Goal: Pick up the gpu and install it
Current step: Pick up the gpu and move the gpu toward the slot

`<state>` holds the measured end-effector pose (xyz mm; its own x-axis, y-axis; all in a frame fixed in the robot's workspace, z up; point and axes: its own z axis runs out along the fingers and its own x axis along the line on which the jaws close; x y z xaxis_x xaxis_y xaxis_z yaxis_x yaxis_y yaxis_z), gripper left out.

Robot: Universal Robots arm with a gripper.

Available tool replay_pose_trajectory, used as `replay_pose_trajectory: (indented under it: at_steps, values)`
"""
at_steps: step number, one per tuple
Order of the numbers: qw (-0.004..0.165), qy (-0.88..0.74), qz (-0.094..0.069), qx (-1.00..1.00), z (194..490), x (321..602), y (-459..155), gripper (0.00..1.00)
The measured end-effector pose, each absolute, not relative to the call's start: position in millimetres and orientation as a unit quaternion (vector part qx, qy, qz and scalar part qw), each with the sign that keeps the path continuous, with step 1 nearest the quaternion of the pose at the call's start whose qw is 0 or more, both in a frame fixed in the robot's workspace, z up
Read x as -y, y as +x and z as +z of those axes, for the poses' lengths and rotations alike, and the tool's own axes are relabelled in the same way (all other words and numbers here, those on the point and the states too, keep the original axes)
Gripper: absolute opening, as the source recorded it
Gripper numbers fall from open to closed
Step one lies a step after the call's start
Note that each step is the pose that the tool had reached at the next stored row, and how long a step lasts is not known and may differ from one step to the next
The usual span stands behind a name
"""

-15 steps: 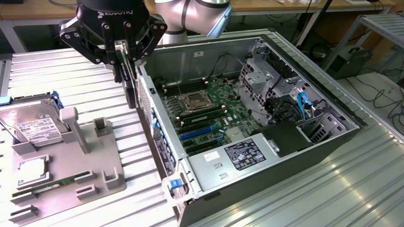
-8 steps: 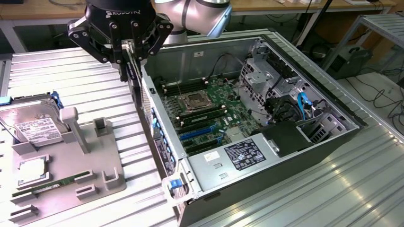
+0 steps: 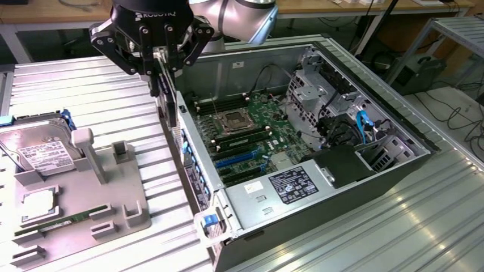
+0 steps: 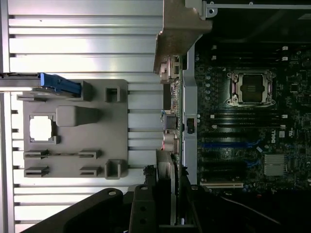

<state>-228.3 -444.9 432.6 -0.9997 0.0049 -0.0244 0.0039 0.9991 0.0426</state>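
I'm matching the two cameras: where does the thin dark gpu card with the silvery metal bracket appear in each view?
Exterior view: the gpu card hangs edge-on from the gripper, over the edge of the open black computer case.
Wrist view: it runs edge-on between the grey plastic parts tray and the motherboard.
Shared landmark: the square silver CPU socket.

Exterior oblique; wrist down along gpu

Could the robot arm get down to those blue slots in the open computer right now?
Probably yes: the case lies open, nothing covers the blue slots, and the gripper, holding the gpu, hangs over the case's wall beside them.
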Motion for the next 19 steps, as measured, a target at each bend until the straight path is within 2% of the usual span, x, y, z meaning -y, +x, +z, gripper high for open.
replay_pose_trajectory:
  at_steps: [19]
  values:
    - [0.012,0.002,0.021,-1.0,432.6,444.9,-209.9,0.27]
